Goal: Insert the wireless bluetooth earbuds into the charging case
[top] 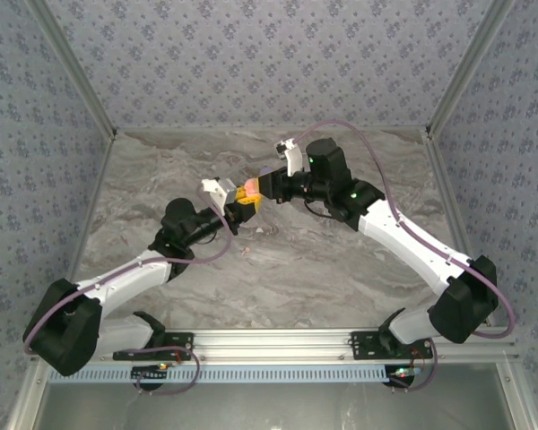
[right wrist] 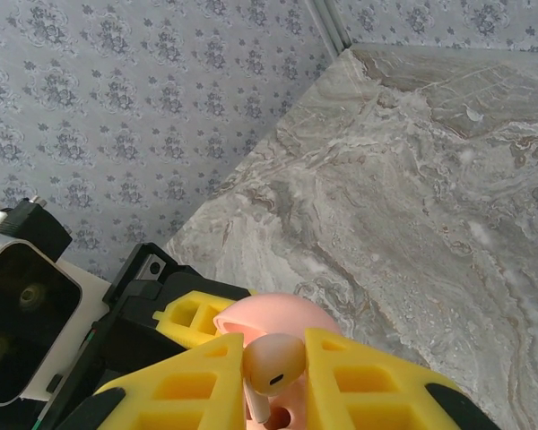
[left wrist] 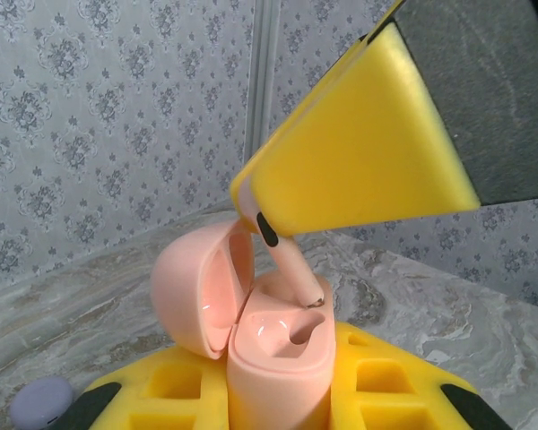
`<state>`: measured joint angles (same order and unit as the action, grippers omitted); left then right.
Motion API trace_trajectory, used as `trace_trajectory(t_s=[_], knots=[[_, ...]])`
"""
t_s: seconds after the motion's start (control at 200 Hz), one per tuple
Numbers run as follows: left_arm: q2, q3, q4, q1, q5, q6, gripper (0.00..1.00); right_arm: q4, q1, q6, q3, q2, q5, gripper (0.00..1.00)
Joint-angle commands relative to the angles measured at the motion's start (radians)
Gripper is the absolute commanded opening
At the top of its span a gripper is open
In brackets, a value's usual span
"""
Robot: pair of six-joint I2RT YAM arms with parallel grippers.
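A pale pink charging case (left wrist: 278, 367) stands upright with its lid (left wrist: 193, 291) swung open to the left. My left gripper (left wrist: 278, 399) is shut on the case body, one yellow finger on each side; from above, this gripper (top: 239, 208) is at mid-table. A pink earbud (right wrist: 271, 363) is pinched in my right gripper (right wrist: 273, 358), which is shut on its head. The earbud's stem (left wrist: 291, 269) points down, and its tip is at the rim of the case's far socket. The near socket (left wrist: 303, 330) is empty. From above, the right gripper (top: 267, 186) meets the case (top: 248, 191).
A lavender disc (left wrist: 41, 401) lies on the marble table (right wrist: 430, 197) beside the left gripper. Patterned walls (top: 269, 54) close in the table at the back and sides. The left arm's black wrist (right wrist: 134, 313) sits just left of the case.
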<state>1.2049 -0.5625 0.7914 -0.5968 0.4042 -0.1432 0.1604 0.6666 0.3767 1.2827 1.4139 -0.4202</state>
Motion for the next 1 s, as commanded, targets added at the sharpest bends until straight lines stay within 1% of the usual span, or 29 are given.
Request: trace_trajectory(t_s=[0.0,0.355,0.994], knots=[[-0.018,-0.042,0.022,-0.008,0.006,-0.010,0.13,-0.016,0.009,-0.016,0.035,-0.012,-0.018,0.20],[-0.013,-0.044,0.017,-0.009,-0.002,-0.025,0.14,-0.012,0.011,-0.018,0.036,0.001,-0.019,0.20],[-0.024,-0.048,0.022,-0.008,-0.057,-0.068,0.14,0.030,0.017,-0.044,0.009,0.001,0.000,0.20]])
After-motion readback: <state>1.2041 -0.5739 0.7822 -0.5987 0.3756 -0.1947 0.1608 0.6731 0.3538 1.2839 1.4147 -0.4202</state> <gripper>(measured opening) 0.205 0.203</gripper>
